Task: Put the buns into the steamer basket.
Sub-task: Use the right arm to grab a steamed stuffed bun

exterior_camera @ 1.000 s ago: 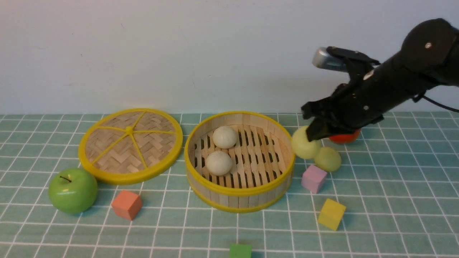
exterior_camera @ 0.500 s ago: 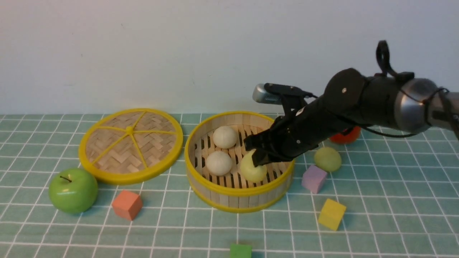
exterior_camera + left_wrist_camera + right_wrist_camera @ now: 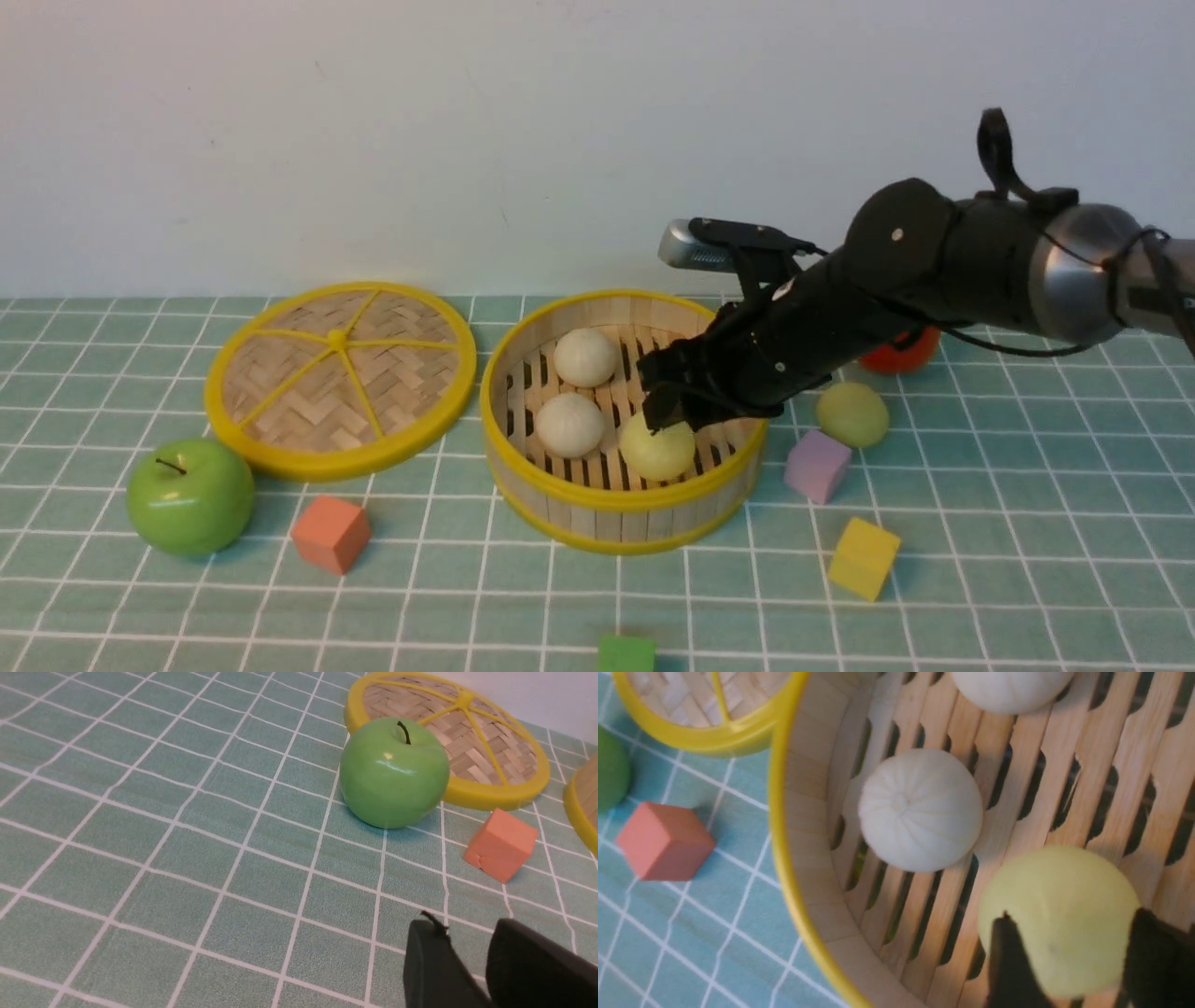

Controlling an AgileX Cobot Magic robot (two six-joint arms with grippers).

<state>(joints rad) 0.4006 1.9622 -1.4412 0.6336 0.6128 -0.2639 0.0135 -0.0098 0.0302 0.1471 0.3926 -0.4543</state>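
Note:
The steamer basket (image 3: 616, 499) stands mid-table with two off-white buns (image 3: 585, 357) (image 3: 569, 425) on its slatted floor. A pale yellow-green bun (image 3: 657, 450) lies in the basket at its front right. My right gripper (image 3: 667, 411) hovers just above it, jaws spread to either side of the bun (image 3: 1057, 905), which looks loose on the slats. The second yellow-green bun (image 3: 851, 414) sits on the table right of the basket. My left gripper (image 3: 467, 928) is part open and empty, low over the cloth, and is out of the front view.
The flat woven lid (image 3: 339, 378) lies left of the basket, with a green apple (image 3: 190, 497) and an orange cube (image 3: 330, 532) in front of it. A pink cube (image 3: 817, 465), a yellow cube (image 3: 864, 557), a green cube (image 3: 625, 653) and a red tomato (image 3: 901, 357) are around the basket.
My right gripper carried a yellow-green bun from the table at the right into the basket. In the last half second the jaws opened and the bun settled on the floor.

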